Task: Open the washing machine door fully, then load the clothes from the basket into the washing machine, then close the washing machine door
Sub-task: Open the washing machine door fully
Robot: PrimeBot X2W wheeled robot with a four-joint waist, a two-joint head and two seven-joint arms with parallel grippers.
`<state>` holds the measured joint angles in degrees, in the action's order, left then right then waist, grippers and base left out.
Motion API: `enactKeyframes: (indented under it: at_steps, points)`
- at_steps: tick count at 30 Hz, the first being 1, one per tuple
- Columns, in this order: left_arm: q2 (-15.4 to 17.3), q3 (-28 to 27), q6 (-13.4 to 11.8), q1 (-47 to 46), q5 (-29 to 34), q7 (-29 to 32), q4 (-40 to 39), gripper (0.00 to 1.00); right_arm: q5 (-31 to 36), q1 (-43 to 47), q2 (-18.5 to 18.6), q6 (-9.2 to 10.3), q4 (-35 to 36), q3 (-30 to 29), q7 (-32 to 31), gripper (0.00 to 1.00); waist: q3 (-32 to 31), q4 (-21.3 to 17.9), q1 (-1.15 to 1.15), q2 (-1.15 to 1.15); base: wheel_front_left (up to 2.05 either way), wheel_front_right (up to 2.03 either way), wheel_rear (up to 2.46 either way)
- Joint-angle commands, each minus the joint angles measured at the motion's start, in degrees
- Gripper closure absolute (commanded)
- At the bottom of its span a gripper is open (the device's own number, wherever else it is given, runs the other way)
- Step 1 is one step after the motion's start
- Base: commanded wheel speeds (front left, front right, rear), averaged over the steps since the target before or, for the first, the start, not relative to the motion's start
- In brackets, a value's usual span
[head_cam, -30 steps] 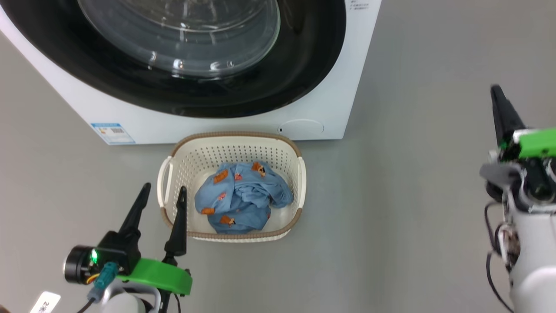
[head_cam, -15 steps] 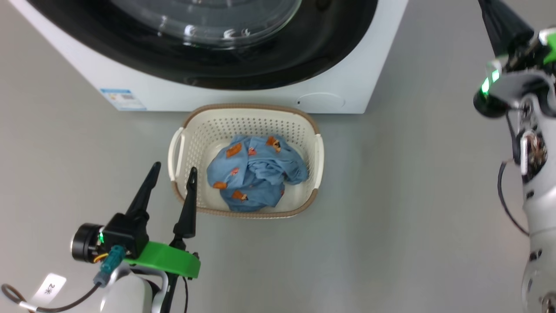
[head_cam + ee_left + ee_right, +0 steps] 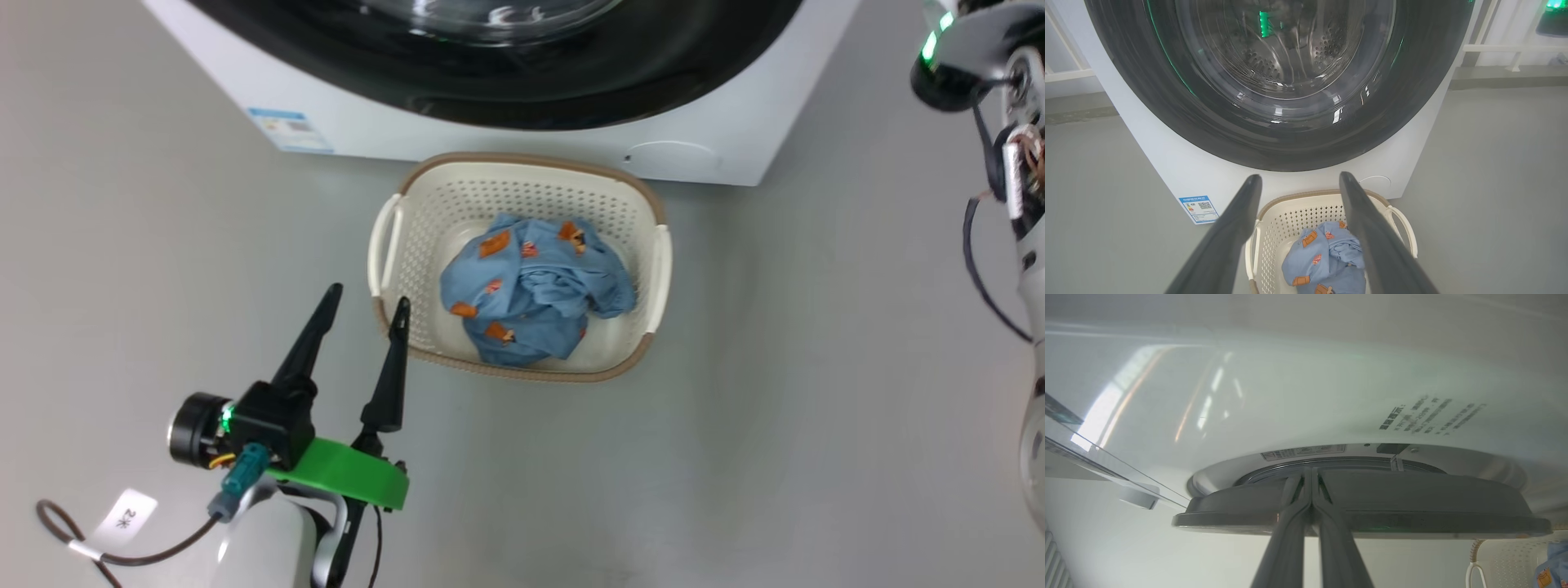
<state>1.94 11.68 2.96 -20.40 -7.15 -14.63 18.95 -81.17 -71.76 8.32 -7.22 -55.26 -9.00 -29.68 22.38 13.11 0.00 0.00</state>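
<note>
Presently, the washing machine door (image 3: 1147,81) stands ajar on the washing machine (image 3: 384,139). Right gripper (image 3: 1310,477): jaws pressed together, tips at the door's grey rim. The basket (image 3: 522,161) stands on the floor (image 3: 775,408) just before the machine, with the clothes (image 3: 535,286) bunched inside. Left gripper (image 3: 367,296): jaws wide apart, empty, near the basket's left end.

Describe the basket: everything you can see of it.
The basket is cream-white perforated plastic, rounded rectangular, with a brown woven-look rim and a loop handle on each short side. It stands upright on the grey floor, just before the washer, below its door; whether they touch is unclear. Crumpled blue clothes lie heaped in its middle. The open left tool hovers at its near-left corner, apparently not touching.
</note>
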Motion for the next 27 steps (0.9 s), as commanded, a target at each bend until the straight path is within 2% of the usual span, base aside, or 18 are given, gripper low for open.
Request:
enactKeyframes:
  at_steps: [1, 16, 27]
  points:
    - [0.9, -1.4, -0.4, -1.3, -0.4, -0.4, -1.6, 0.00, 0.7, -2.1, -0.6, -0.26, 1.0, 0.8, -0.1, 1.00, 0.9, 1.4, 0.00, 0.00, 0.00, 0.00, 0.00]
    - [0.9, 1.6, -1.9, -2.5, -2.4, -0.4, -2.1, 0.00, 6.6, -10.5, 0.5, -0.26, -7.3, 5.3, -0.2, 1.00, 2.9, 5.0, 0.00, 0.00, 0.00, 0.00, 0.00]
    - [0.9, 2.0, -2.9, -2.8, -3.6, -0.4, -1.9, 0.00, 7.1, -10.0, 0.6, -0.26, -6.4, 7.1, -4.4, 1.00, 3.2, 4.8, 0.00, 0.00, 0.00, 0.00, 0.00]
